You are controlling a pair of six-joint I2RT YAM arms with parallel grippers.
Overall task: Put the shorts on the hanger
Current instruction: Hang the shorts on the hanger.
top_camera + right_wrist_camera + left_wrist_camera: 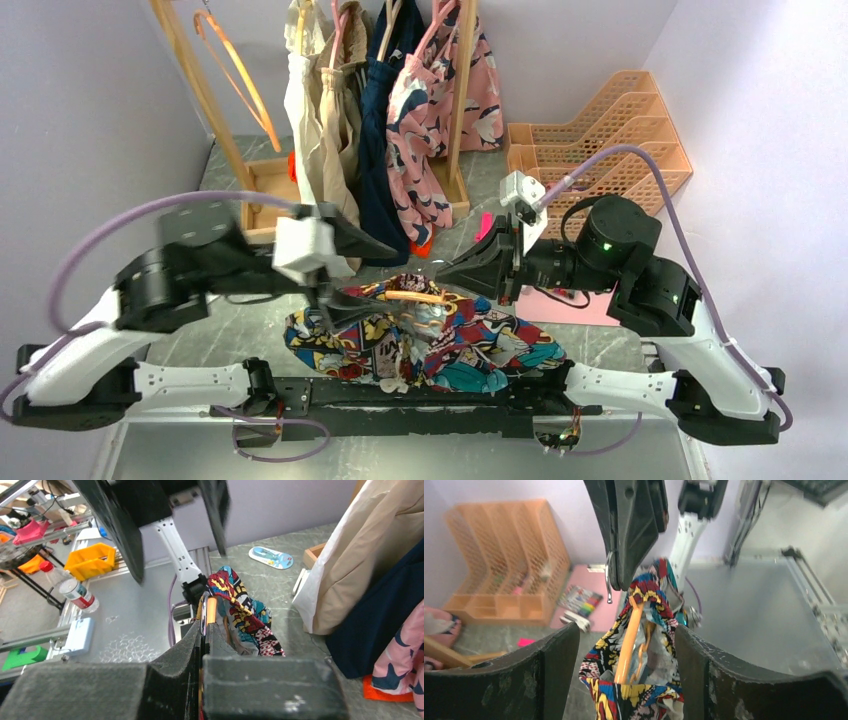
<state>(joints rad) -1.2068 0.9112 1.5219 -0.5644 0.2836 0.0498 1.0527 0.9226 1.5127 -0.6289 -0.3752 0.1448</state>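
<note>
At the left of the overhead view, the left arm reaches in toward the middle of the grey table [190, 345]. The left gripper [624, 630] has its jaws spread wide and grips nothing. Its own camera shows one dark finger on either side of the cloth, with a gap on both sides.

Between those fingers hang the shorts [450, 345], comic-print fabric in red, blue, teal and yellow. Their upper part is draped over the hanger [415, 296], a slim orange one, wrapping it just below the hook [609, 582]. The rest lies bunched on the table at about 6 o'clock from the hanger, close to the arms' bases. How much of the waistband is threaded on I cannot tell.

From the hanger's 3 o'clock side comes the right gripper [448, 272], clamped tight on the silver hook and holding the hanger off the table. In its own camera the two pads meet, with the wire pinched between them.

Away at 12 o'clock stands a wooden rack [462, 90] with beige, navy and pink floral garments. An orange mesh organiser [610, 140] sits at roughly 2 o'clock, and a pink sheet [580, 305] lies under the right arm.
</note>
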